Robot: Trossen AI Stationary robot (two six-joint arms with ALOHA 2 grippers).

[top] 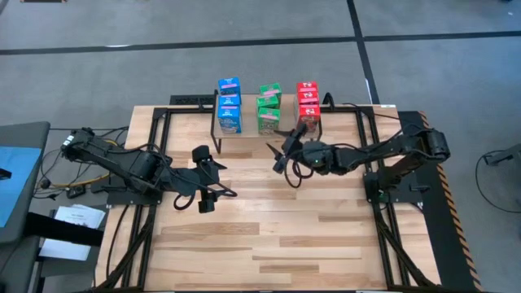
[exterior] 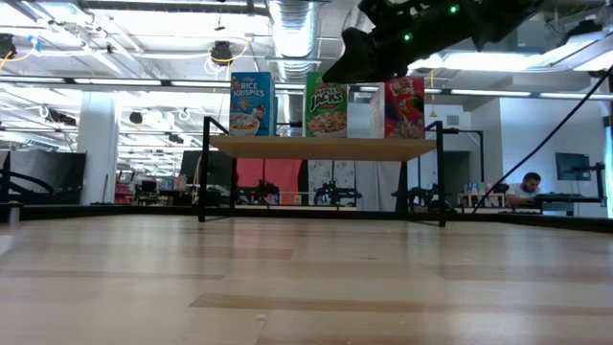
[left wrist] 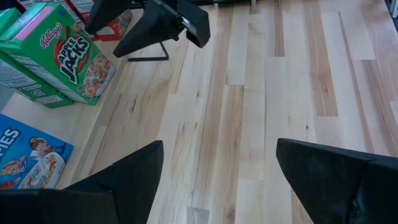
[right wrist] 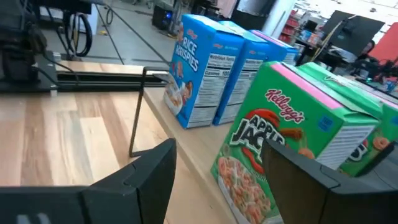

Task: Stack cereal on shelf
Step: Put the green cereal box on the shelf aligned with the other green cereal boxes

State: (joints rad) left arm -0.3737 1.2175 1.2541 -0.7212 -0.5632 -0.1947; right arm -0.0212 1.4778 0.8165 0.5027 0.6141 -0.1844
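before the shelf (top: pixel 244 139) edge — right end effector (top: pixel 281 155) and left end effector (top: pixel 213 182) wide, empty

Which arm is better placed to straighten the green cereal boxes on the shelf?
Probably the right: its tool hangs open just in front of the green boxes on the shelf. The left tool waits farther back over the table.

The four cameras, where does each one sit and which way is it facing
High view: overhead, looking down at a slant on the shelf and both arms.
Low view: at tabletop height, looking level at the shelf; one arm overhead.
Left wrist view: looks down past its open jaws at the tabletop.
Right wrist view: looks past its jaws at the boxes.
Shared: the green Apple Jacks box in both wrist views.
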